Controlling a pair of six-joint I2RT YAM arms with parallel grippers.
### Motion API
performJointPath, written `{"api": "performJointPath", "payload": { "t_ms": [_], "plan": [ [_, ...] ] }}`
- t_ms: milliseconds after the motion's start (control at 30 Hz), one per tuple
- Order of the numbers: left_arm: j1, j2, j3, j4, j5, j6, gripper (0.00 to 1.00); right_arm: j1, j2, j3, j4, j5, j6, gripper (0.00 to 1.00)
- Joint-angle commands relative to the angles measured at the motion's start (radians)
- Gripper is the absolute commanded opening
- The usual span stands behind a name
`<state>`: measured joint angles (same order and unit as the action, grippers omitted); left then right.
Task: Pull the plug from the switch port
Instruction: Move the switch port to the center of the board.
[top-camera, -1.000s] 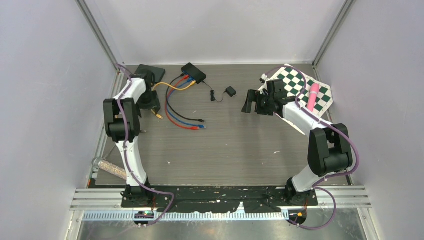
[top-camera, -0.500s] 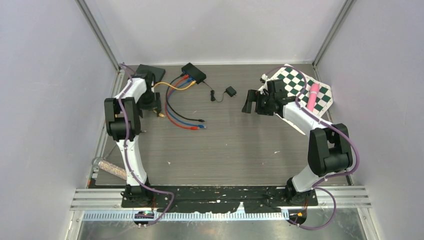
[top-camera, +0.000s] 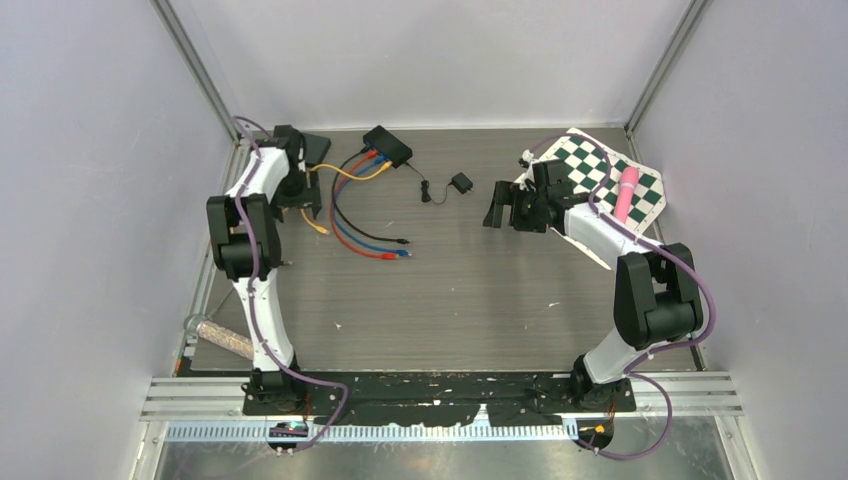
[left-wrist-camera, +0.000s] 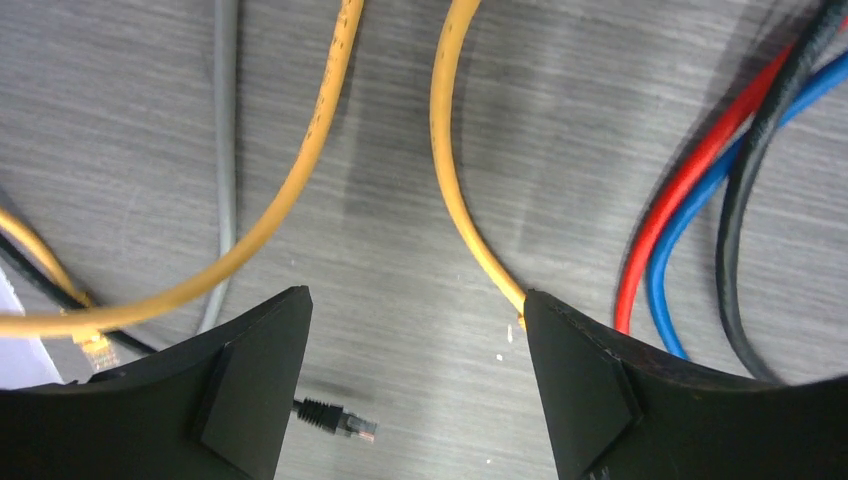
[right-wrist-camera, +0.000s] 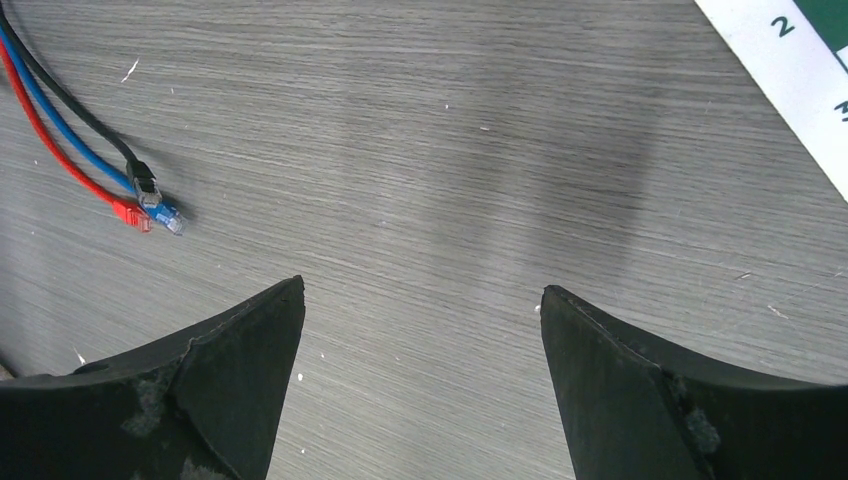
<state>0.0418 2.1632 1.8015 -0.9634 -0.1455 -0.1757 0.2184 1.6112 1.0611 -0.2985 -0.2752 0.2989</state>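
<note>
Grey wood-grain counter (top-camera: 470, 290) is carrying everything. My left fingers (top-camera: 306, 203) are hanging wide open over the yellow cable (left-wrist-camera: 455, 200), gripping nothing. My right fingers (top-camera: 505, 208) are gaping just as wide, empty, well apart from the work. Black switch box (top-camera: 387, 145) is sitting at the far edge. The yellow cable and the red, blue and black cables (left-wrist-camera: 700, 200) are all running into it. The seated plugs (top-camera: 373, 155) are too small to check, but I'm reading nothing as pulled yet. The grasp and the pull are both pending. One container showing beyond the ports, a clear tube at the near left.
</note>
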Motion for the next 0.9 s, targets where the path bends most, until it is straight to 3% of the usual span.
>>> {"api": "performJointPath", "payload": {
  "t_ms": [0, 333, 633, 733, 867],
  "plan": [
    [0.005, 0.074, 0.083, -0.071, -0.012, -0.019, 0.80, -0.006, -0.003, 0.019, 0.035, -0.007, 0.005, 0.94],
    [0.002, 0.165, 0.199, -0.205, -0.053, 0.021, 0.72, -0.005, 0.023, 0.029, 0.035, -0.017, 0.011, 0.94],
    [-0.008, 0.134, 0.138, -0.176, -0.013, 0.024, 0.24, -0.007, 0.014, 0.023, 0.036, -0.019, 0.011, 0.94],
    [-0.017, 0.136, 0.143, -0.173, -0.026, 0.034, 0.01, -0.007, 0.009, 0.021, 0.037, -0.022, 0.011, 0.94],
    [-0.030, 0.123, 0.136, -0.195, -0.051, 0.046, 0.00, -0.007, 0.001, 0.016, 0.036, -0.019, 0.010, 0.94]
  ]
}}
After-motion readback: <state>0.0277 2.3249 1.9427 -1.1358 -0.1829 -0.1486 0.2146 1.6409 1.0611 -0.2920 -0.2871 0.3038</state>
